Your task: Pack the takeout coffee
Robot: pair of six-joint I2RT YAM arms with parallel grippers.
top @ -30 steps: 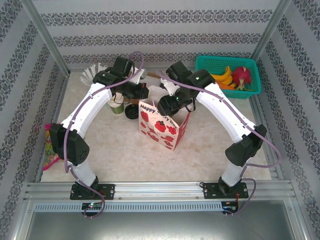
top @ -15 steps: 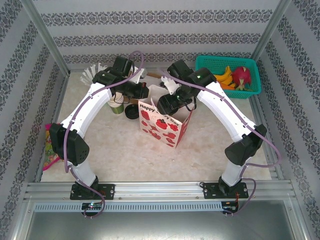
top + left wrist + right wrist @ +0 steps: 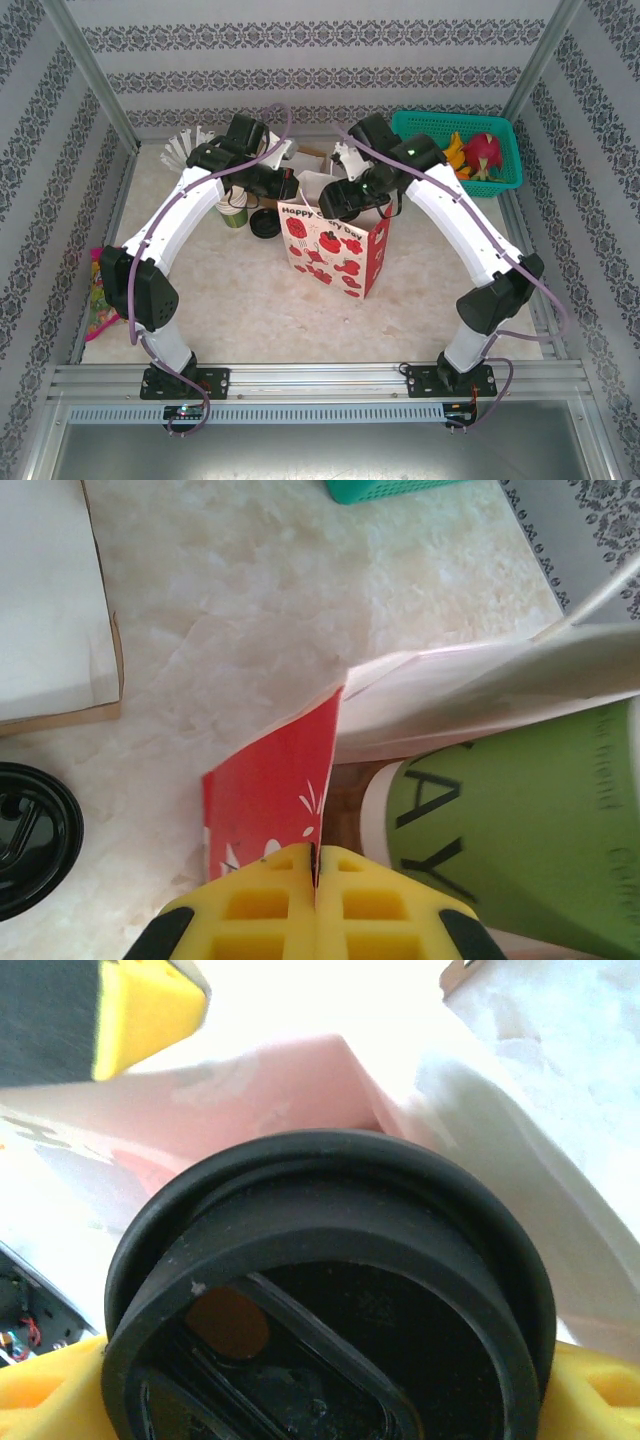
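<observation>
The takeout coffee (image 3: pixel 330 1300), a green cup with a black lid, is clamped between the yellow pads of the right gripper (image 3: pixel 343 196). It hangs at the open mouth of the red-and-white paper bag (image 3: pixel 335 250), with the bag's pale inner walls close around it. The left gripper (image 3: pixel 315 905) is pinched tight on the bag's red top edge, just beside the cup. A loose black lid (image 3: pixel 25 835) lies on the table (image 3: pixel 250 300) left of the bag.

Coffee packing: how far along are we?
Done: the coffee cup is lidded and picked up. In hand: left fingers pinch the paper bag rim, and right fingers hold the cup at its mouth. Left: lower it in and release.
</observation>
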